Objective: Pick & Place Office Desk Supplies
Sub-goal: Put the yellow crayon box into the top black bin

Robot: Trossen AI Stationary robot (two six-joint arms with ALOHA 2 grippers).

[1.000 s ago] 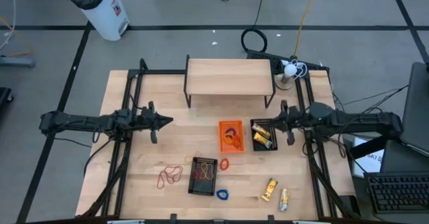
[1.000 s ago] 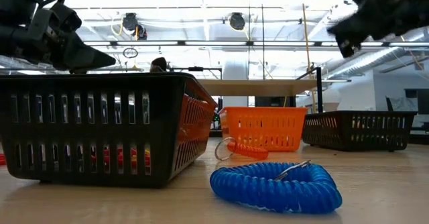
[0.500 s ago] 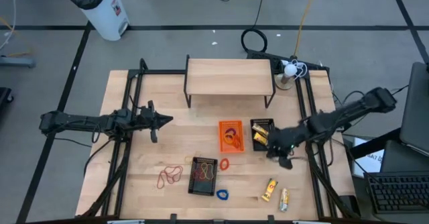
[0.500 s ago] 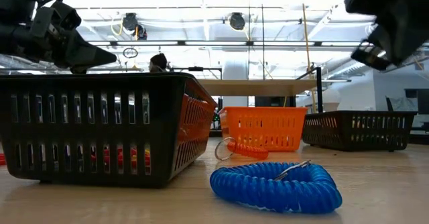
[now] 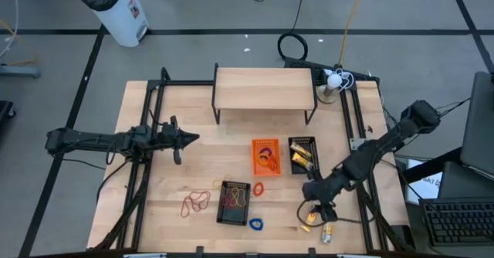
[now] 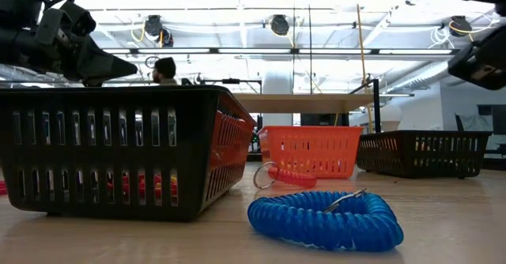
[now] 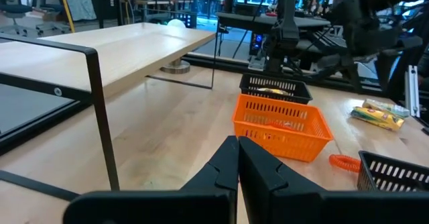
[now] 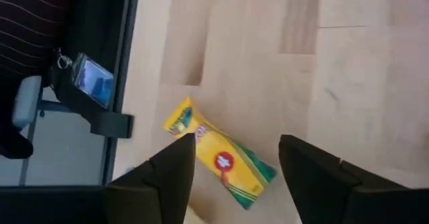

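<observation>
The right gripper (image 5: 318,212) hangs over the near right part of the wooden table (image 5: 193,165), its two fingers spread wide and straddling a yellow crayon packet (image 8: 221,160) that lies flat on the boards below; the wrist view shows the packet between the fingertips with bare wood all round it, so nothing is gripped yet. That wide spread suits the packet's breadth, and the arm looks set to come down and close on it. A second yellow packet (image 5: 326,229) lies just beside, nearer the table edge. The likely goal is the black basket (image 5: 303,155) on the right, which already holds yellow packets, next to the orange basket (image 5: 265,157) with loops in it. Another black basket (image 5: 235,202) stands nearer the front, with an orange coil ring (image 5: 258,188) and a blue coil ring (image 5: 255,224) beside it and red rubber bands (image 5: 194,202) to its left. The left gripper (image 5: 193,139) waits over the table's left side, fingers pressed together, holding nothing.
</observation>
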